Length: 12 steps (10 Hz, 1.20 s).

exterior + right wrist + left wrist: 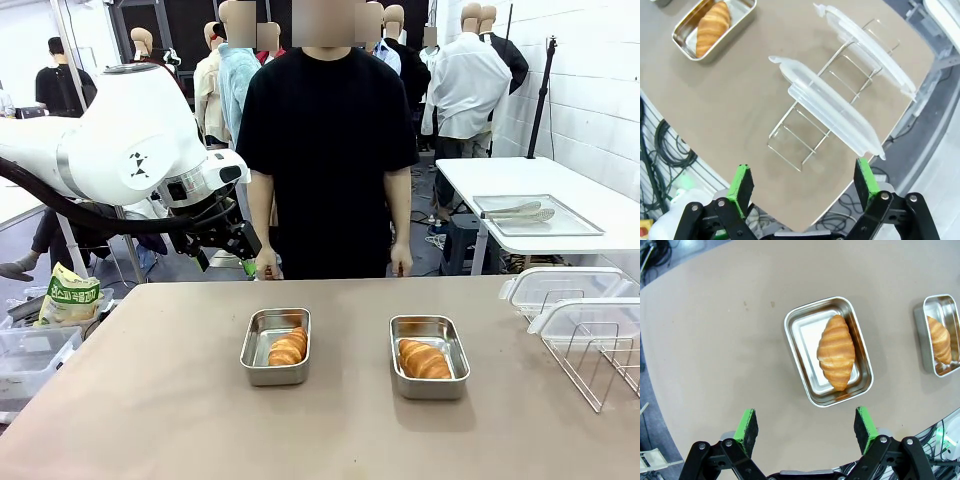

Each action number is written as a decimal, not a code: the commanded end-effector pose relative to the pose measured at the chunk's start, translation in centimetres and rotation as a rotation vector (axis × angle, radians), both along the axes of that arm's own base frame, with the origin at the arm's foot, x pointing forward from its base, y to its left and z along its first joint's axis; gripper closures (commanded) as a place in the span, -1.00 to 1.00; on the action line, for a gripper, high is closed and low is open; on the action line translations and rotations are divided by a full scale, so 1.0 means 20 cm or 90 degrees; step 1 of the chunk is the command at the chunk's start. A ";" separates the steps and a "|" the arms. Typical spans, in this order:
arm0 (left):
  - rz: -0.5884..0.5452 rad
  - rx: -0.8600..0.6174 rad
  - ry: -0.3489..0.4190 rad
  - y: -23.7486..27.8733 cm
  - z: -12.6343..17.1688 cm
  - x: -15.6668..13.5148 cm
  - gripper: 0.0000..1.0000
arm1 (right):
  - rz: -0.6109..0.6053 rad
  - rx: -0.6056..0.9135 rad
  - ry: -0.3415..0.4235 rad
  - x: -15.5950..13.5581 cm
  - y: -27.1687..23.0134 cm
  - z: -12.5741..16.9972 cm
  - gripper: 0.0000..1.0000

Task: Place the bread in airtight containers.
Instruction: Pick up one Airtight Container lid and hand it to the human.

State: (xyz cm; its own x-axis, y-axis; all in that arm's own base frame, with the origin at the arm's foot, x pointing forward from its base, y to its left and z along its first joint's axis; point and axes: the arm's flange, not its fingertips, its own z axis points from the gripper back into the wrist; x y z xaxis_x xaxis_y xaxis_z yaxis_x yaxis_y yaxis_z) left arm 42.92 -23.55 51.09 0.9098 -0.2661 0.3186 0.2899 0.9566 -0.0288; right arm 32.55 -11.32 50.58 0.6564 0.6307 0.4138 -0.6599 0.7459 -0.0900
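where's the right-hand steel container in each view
front view: right container sits right of centre on the table.
left wrist view: right container is cut off by the right edge.
right wrist view: right container lies in the top left corner.
shared landmark: the roll lying inside it, seen in all three.

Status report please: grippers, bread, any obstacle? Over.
Left gripper, right gripper open, empty. Bread in each container, lids off, aside. Person at far edge, hands down.
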 end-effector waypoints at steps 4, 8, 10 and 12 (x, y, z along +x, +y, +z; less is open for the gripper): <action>0.006 -0.002 0.001 0.01 0.00 0.00 -1.00 | 0.383 -0.242 -0.092 0.03 0.03 0.14 -1.00; 0.006 -0.002 0.001 0.01 0.00 0.00 -1.00 | 0.572 -0.215 -0.064 0.17 0.04 -0.03 -1.00; 0.006 -0.002 0.001 0.01 0.00 0.00 -1.00 | 0.589 -0.251 -0.036 0.19 0.06 -0.10 -1.00; 0.006 -0.002 0.001 0.01 0.00 0.00 -1.00 | 0.577 -0.269 -0.029 0.22 0.11 -0.18 -1.00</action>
